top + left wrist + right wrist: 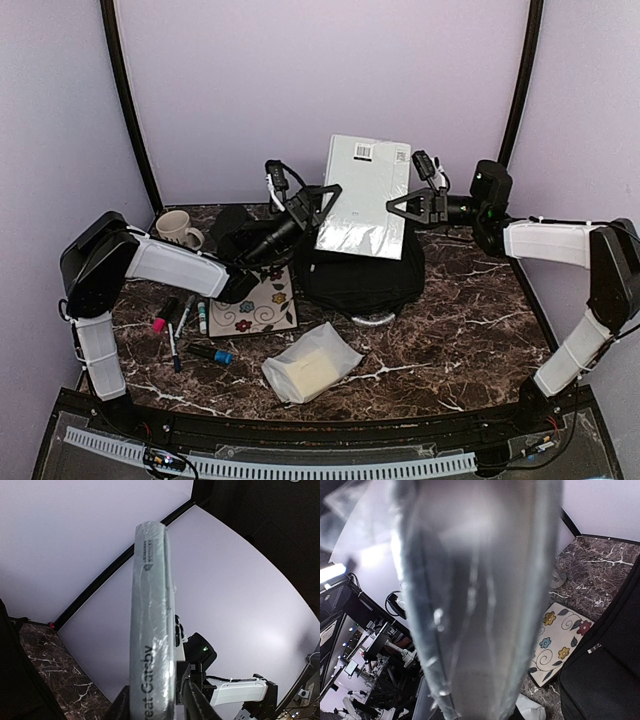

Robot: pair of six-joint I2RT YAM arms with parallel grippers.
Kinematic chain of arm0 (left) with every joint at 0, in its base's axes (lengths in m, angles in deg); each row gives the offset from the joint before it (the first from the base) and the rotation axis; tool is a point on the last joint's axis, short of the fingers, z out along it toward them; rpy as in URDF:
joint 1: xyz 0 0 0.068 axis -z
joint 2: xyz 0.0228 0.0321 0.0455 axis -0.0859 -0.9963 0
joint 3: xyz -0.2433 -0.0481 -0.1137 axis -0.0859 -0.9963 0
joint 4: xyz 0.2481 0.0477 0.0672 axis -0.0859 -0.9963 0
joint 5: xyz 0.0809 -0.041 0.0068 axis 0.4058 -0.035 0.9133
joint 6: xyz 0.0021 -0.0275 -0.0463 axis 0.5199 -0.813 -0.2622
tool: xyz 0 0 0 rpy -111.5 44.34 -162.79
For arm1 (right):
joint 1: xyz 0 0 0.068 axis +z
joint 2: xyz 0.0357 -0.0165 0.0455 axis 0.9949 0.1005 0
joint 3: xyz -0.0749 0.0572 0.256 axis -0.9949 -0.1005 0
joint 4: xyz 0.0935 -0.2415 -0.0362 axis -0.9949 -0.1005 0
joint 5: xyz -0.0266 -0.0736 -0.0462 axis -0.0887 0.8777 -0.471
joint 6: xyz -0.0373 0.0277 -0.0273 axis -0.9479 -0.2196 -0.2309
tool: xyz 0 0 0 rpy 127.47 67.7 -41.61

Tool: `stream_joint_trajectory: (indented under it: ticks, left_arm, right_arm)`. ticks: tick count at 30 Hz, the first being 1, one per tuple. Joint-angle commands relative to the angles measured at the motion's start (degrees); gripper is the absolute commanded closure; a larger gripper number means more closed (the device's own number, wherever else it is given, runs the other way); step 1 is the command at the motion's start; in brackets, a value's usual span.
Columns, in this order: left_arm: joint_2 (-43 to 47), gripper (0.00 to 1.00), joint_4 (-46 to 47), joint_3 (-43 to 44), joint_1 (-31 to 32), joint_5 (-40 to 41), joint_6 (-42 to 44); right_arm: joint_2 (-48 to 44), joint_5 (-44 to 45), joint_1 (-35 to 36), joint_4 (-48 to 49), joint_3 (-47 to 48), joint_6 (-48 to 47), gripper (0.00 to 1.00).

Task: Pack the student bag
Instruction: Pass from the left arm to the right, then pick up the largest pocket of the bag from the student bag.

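My right tool clamps wrapped book [365, 195], student bag [360, 280] below; left tool at opposite edge, opening. Slick wrap could slip free.

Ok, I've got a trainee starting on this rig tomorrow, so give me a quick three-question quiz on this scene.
1. True or false: the wrapped book is already inside the black backpack.
2. At the table's back left stands a: A) cream mug B) bottle C) bowl.
3. Fill in: the right hand grips the book; its spine title ends with the word ____.
Key: 1 false; 2 A; 3 Gatsby.
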Motion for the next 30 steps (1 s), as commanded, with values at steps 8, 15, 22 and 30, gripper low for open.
stream_joint_trajectory:
  ticks: [8, 15, 22, 30]
  left_arm:
    - [3.1, 0.39, -9.3, -3.8, -5.0, -7.3, 4.4]
    - [7.2, 0.44, -47.0, 2.4, -5.0, -10.1, 28.5]
    - [4.6, 0.42, -70.8, 15.1, 1.7, -1.8, 53.6]
    - [-6.0, 0.34, -90.8, 32.2, 7.8, 4.5, 70.9]
  right_arm:
    - [-4.1, 1.4, -4.7, -32.2, 5.2, -26.2, 1.00]
    - [-8.8, 9.8, -12.1, -63.3, 4.9, -53.7, 1.00]
    - [-8.9, 12.3, -22.1, -76.2, 3.3, -66.7, 1.00]
    - [-12.6, 15.8, -23.9, -68.6, -5.3, -65.6, 1.00]
